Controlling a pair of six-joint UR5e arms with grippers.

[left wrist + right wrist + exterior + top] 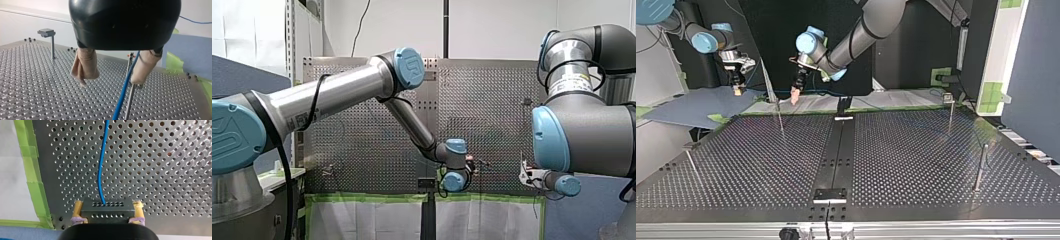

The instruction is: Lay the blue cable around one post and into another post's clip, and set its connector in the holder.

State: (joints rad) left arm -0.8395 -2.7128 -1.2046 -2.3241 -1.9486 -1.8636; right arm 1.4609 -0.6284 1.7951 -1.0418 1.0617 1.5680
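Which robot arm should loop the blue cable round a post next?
Probably my left. The blue cable runs between the open fingers of the left gripper, right beside a post. The right gripper is busy clamping the connector.

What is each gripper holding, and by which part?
My right gripper clamps the black connector by its two sides, the blue cable running out ahead. My left gripper is open and grips nothing; the cable only passes between its fingers.

My left gripper's [111, 78] parted jaws straddle the blue cable [125, 87]
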